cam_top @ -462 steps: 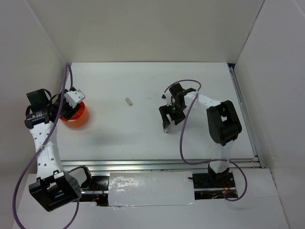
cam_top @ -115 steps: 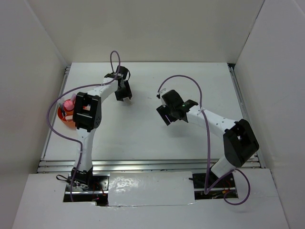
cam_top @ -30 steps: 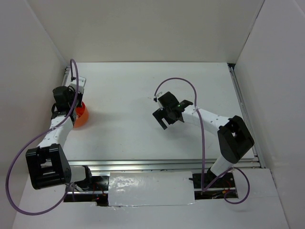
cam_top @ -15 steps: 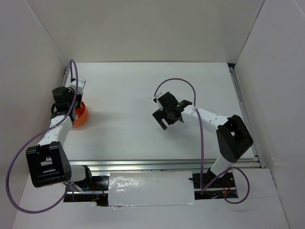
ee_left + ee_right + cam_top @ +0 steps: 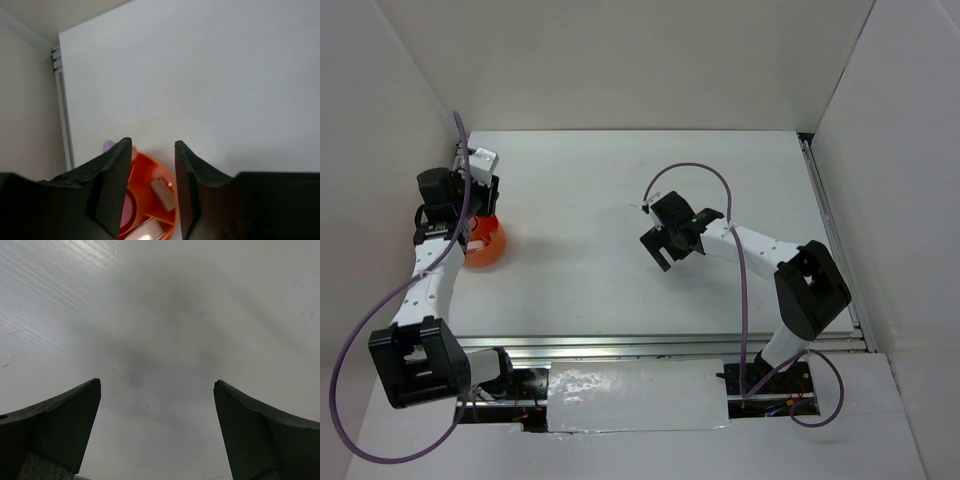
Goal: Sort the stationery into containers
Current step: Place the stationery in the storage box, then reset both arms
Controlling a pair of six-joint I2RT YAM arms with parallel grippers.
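The orange-red tub stands at the table's left edge. In the left wrist view the tub has compartments holding a small tan eraser block, a pink cylinder and a white block. A lilac pen tip sticks out behind the left finger. My left gripper hangs just above the tub, open and empty. My right gripper is wide open and empty over bare table near the middle. No loose stationery shows on the table.
White walls enclose the table on the left, back and right. A metal rail runs along the left edge close to the tub. Purple cables loop above both arms.
The eraser block that lay mid-table in the oldest frame is gone from there. In the last second my left wrist has shifted slightly up and back over the tub. The right arm has barely moved.
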